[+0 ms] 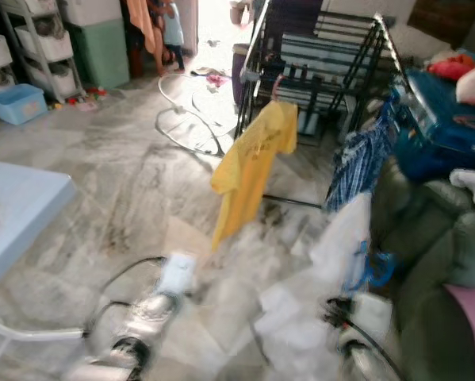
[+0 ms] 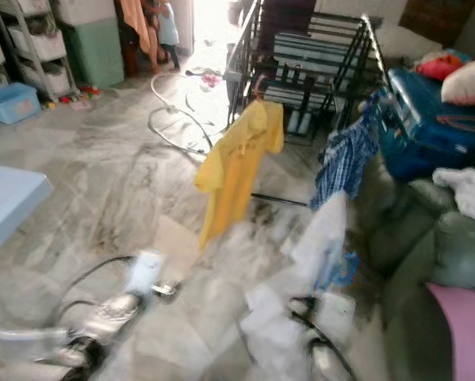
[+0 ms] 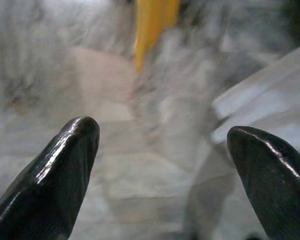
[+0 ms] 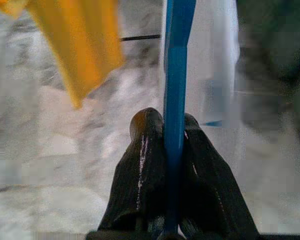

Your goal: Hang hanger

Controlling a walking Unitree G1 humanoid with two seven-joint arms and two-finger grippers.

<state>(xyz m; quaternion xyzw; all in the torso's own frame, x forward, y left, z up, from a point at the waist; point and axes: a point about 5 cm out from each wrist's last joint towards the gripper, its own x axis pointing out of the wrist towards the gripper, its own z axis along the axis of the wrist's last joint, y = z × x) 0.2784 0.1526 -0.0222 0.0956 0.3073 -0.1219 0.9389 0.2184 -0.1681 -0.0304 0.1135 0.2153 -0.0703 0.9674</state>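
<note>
Blue hanger [image 4: 176, 75] — pinched inside right gripper [image 4: 173, 131].

Both arms [image 1: 134, 325] motion-blurred.

Count, by kind:
- Black metal folding drying rack [image 1: 316, 63]: 1.
- Garments on the rack: 2, namely a yellow cotton T-shirt [image 1: 249, 171] and a blue-and-white checked shirt [image 1: 358, 165].
- Blue plastic hanger [image 4: 176, 100] with a white cloth [image 1: 342, 230] on it, clamped in the right gripper [image 4: 172, 145]: 1.
- Grippers: 2; the left gripper [image 3: 165, 170] is spread.
- Light blue plastic tubs [image 1: 17, 103]: 1.
- White hoses coiled on the floor [image 1: 181, 119]: 1.
</note>
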